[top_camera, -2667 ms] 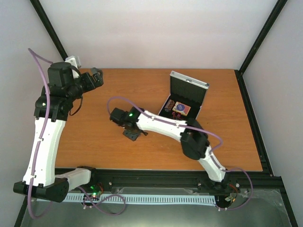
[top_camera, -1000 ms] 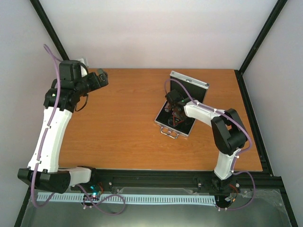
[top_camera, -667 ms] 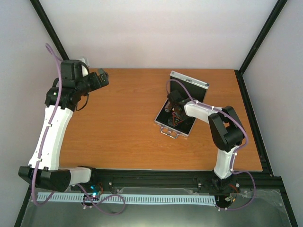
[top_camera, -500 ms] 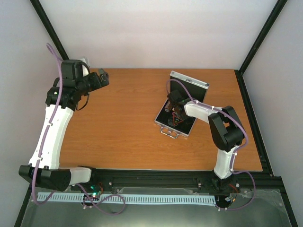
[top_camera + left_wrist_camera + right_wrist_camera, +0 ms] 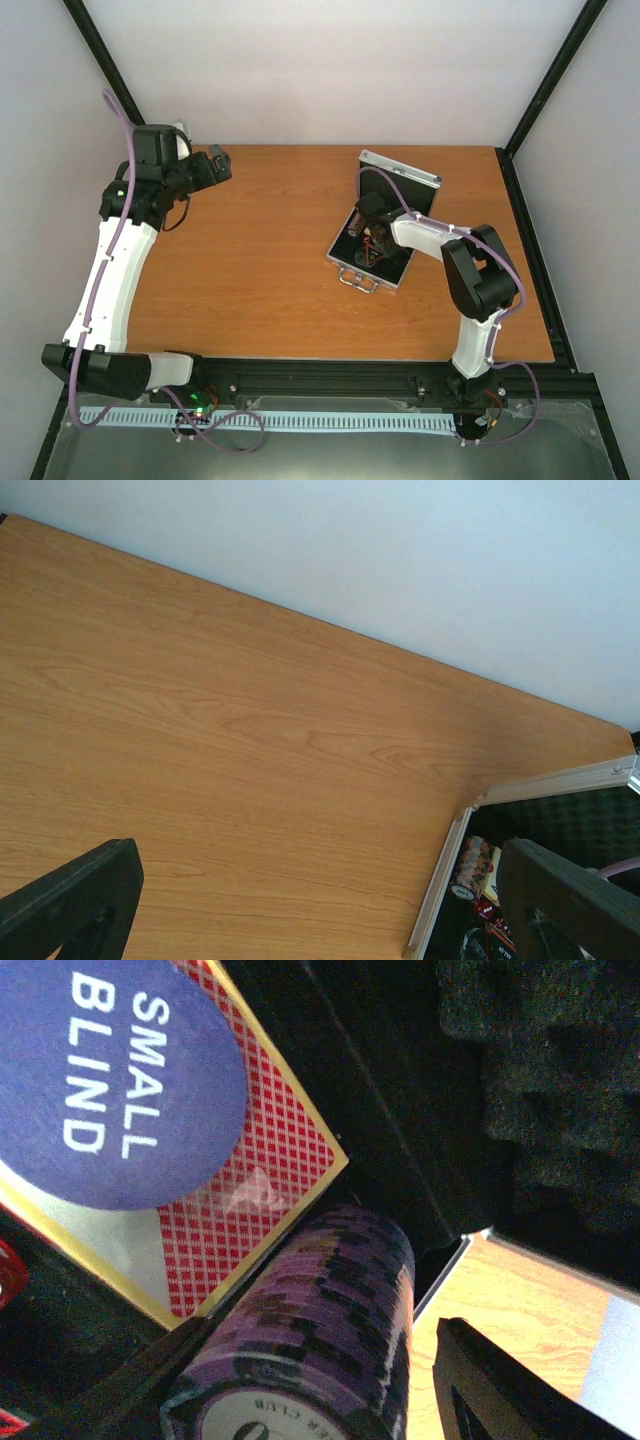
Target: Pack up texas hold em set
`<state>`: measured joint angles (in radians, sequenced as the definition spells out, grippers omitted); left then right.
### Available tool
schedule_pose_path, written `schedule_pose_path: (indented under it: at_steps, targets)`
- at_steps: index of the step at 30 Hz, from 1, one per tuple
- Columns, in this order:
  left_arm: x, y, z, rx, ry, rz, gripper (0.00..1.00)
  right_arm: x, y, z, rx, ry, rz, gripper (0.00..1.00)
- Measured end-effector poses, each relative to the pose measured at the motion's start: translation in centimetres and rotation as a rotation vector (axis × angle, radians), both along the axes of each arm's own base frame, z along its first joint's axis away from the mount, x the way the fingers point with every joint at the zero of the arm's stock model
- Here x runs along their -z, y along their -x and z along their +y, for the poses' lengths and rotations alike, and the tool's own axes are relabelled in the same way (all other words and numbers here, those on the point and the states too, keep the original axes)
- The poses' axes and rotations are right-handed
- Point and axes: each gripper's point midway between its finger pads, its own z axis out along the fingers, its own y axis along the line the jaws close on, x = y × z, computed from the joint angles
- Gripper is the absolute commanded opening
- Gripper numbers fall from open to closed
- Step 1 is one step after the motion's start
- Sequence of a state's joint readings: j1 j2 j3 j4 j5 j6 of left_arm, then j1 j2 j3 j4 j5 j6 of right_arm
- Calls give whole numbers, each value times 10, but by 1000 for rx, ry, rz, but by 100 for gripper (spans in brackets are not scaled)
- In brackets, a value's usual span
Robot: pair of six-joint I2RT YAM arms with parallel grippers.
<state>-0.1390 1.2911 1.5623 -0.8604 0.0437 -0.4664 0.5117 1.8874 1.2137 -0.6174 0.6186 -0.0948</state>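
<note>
Top external view: the silver case (image 5: 404, 194) stands open toward 2 o'clock from the middle of the table (image 5: 260, 260), lid propped up, and the right gripper (image 5: 368, 232) is dipped into its tray. The rest of the set that I can make out is inside it.

From the right wrist camera, a purple chip stack (image 5: 310, 1330) lies on its side at 6 o'clock. The pink-red card box (image 5: 275, 1165) is just beside it at 10 o'clock. A blue "SMALL BLIND" token (image 5: 110, 1090) rests on top of that box.

To do this step well, I'd say the stack should be settled flat in its slot against the box. The gripper should then lift straight up, so a finger doesn't drag the chips over or nudge the token off the box. The foam lid sits close at 1 o'clock and could be clipped on the way out.

The right jaws stand partly spread with the stack between them. A strip of wood shows between the stack and the finger at 4 o'clock, so it looks unclamped. I can't tell whether the other finger touches it.

The left gripper (image 5: 320, 910) hangs wide open and empty at 10 o'clock, well apart from the case.
</note>
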Motion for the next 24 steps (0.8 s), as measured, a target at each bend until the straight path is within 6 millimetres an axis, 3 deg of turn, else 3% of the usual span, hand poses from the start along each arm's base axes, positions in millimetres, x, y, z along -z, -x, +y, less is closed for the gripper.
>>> schedule_pose_path:
  at_steps: [16, 24]
  targets:
    - [0, -1, 0, 0, 0, 1, 100, -18, 39, -3, 56, -99, 109, 68]
    - [-2, 1, 1, -6, -3, -7, 100, -25, 47, 1, 71, -145, 131, 68]
